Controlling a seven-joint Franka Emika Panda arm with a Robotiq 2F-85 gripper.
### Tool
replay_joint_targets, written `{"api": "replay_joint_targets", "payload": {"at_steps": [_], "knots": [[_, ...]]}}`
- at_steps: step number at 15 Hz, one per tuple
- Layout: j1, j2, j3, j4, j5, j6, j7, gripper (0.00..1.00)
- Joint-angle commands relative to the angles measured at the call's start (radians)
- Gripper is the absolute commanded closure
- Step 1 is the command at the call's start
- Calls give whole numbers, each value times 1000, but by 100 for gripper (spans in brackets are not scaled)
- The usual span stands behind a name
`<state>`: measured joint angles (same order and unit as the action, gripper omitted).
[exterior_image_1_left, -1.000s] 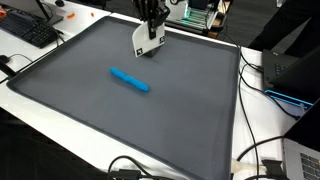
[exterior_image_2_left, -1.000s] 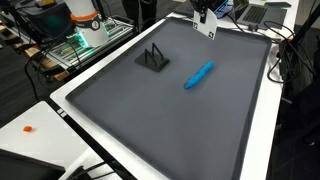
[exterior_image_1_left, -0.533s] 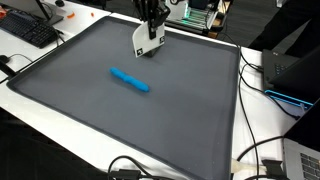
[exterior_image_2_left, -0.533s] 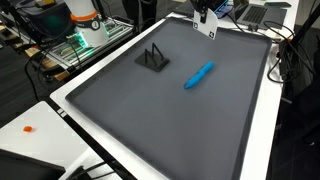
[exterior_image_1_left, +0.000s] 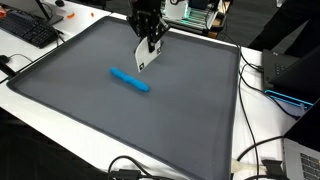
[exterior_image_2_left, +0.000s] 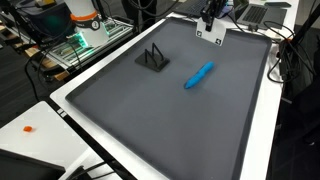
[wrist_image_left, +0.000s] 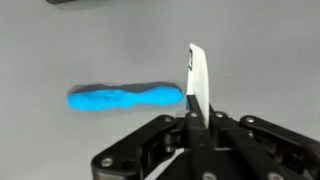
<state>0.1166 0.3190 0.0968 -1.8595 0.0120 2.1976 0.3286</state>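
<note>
My gripper (exterior_image_1_left: 150, 38) (exterior_image_2_left: 210, 20) hangs over the far part of the dark grey mat (exterior_image_1_left: 90, 110) (exterior_image_2_left: 160, 125), shut on a thin white card (exterior_image_1_left: 147, 58) (exterior_image_2_left: 210, 37). The card hangs below the jaws, tilted, above the mat. In the wrist view the card (wrist_image_left: 198, 82) stands edge-on between the shut fingers of the gripper (wrist_image_left: 192, 120). A blue elongated toy (exterior_image_1_left: 130, 80) (exterior_image_2_left: 199, 75) (wrist_image_left: 125, 97) lies flat on the mat, a short way from the card and apart from it. A small black stand (exterior_image_2_left: 153, 58) sits on the mat further off.
The mat has a dark grey raised border (exterior_image_1_left: 242, 110) (exterior_image_2_left: 70, 110). A keyboard (exterior_image_1_left: 30, 30) lies beyond one corner. Cables (exterior_image_1_left: 255, 165) and a laptop (exterior_image_1_left: 300, 160) crowd one side. A small orange item (exterior_image_2_left: 30, 128) lies on the white table. Equipment racks (exterior_image_2_left: 75, 30) stand behind.
The gripper has moved out over the mat with the card, closer to the blue toy, and the card now hangs more tilted. The toy and stand have not moved.
</note>
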Motion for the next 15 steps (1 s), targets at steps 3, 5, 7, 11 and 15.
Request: {"api": "replay_joint_targets", "payload": {"at_steps": [3,5,7,11,15], "knots": [[18,115,-31,115,-46,-14,-79,99],[19,141,-39,133,-59,-8,-90,99],[19,161,-45,143,-65,2,-96,99],[26,191,-57,157,-78,7,-101,99],[36,213,-66,160,-96,26,-98,99]]}}
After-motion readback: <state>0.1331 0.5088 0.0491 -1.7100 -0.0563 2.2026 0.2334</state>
